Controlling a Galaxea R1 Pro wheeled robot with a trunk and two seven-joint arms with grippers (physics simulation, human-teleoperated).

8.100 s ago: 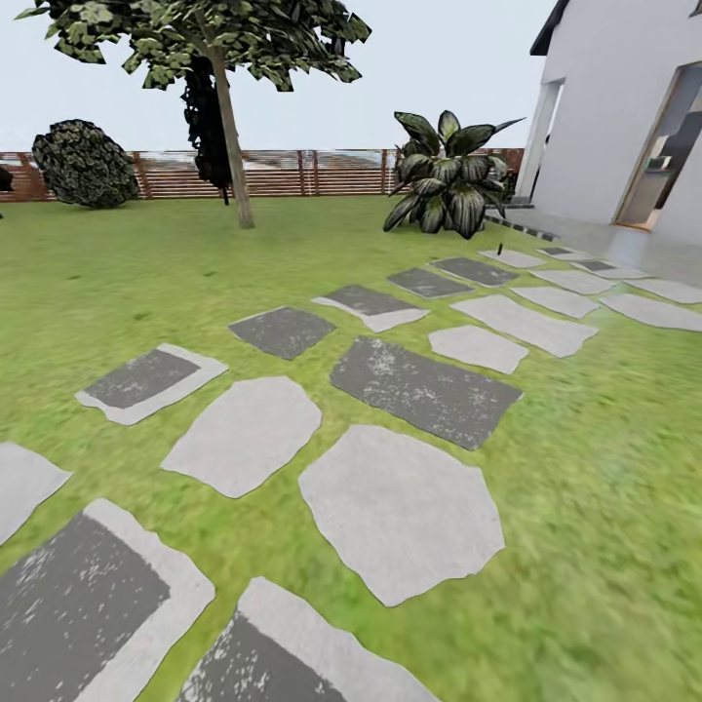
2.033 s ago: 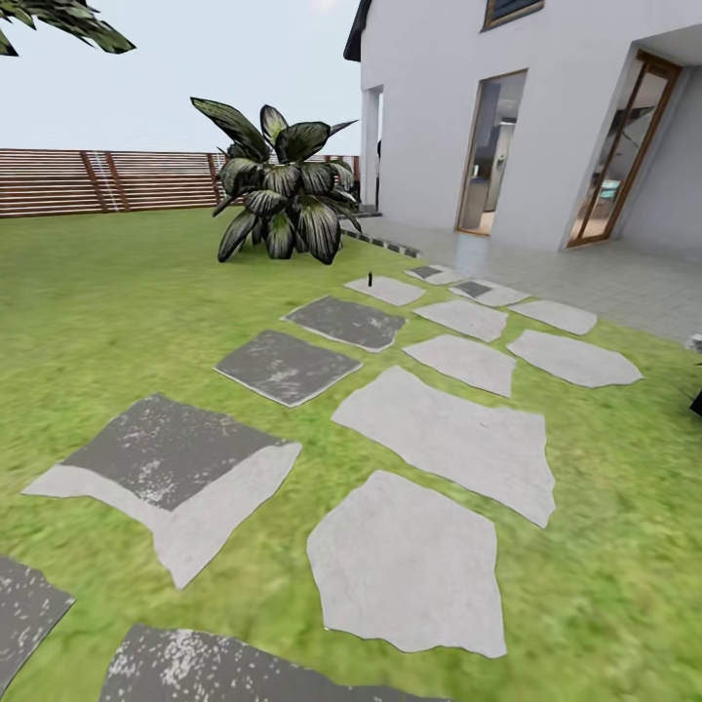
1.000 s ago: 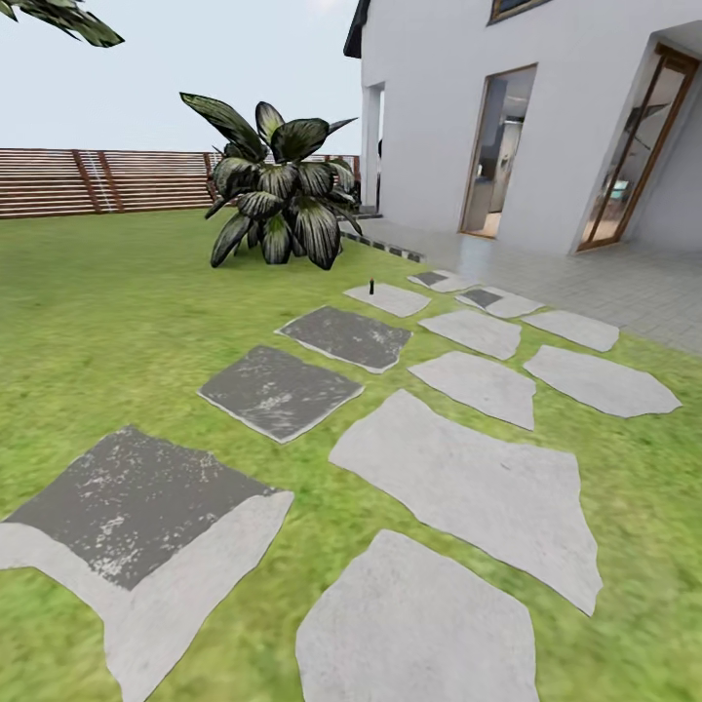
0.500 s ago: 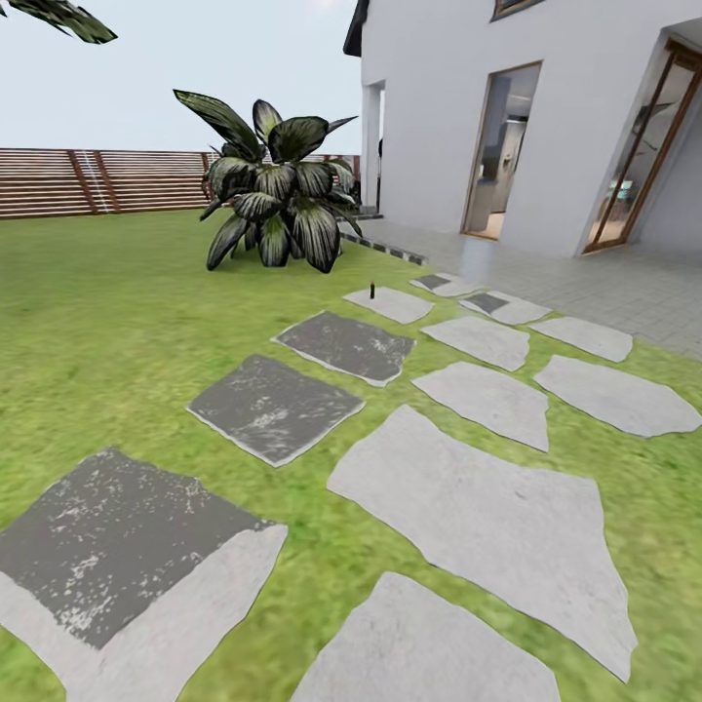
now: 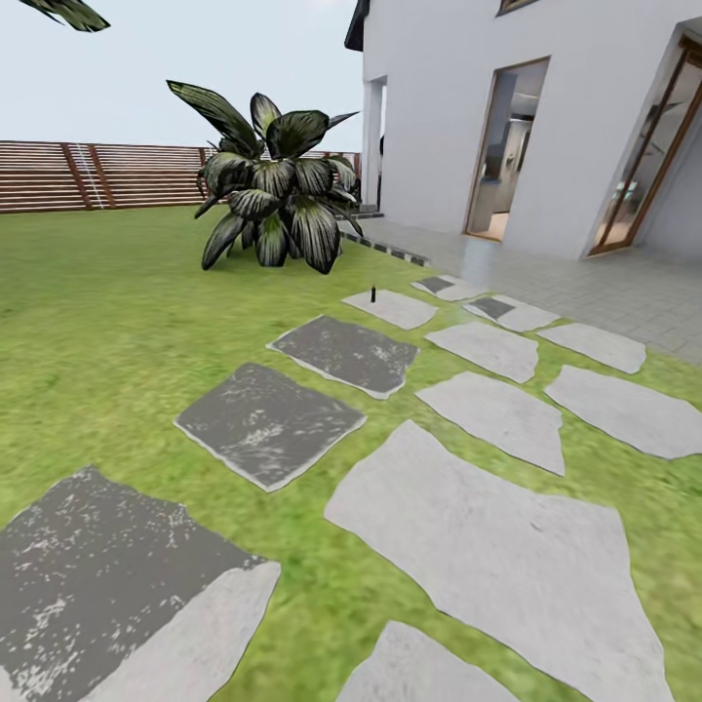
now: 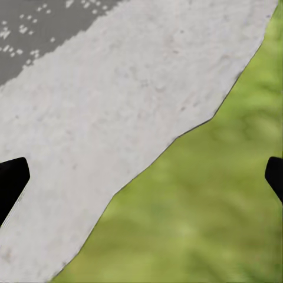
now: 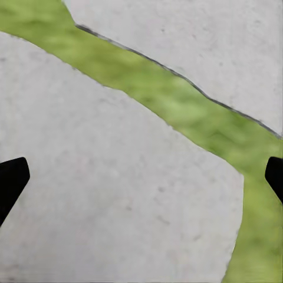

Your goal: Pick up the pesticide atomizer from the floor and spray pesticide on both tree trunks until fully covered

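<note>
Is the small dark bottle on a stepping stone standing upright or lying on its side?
Upright. The bottle shows as a thin vertical dark shape on a stepping stone, far ahead; it is too small to see more.

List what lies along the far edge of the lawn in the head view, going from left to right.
Brown slatted fence → dark broad-leaved plant → small dark bottle standing on a stepping stone, likely the pesticide atomizer → white house wall → open wood-framed doorway → second glazed door.

The head camera looks forward and down across the stepping stones (image 5: 487,531) toward the house (image 5: 546,117); both wrist cameras face straight down, close over stone and grass (image 6: 206,218)
</note>
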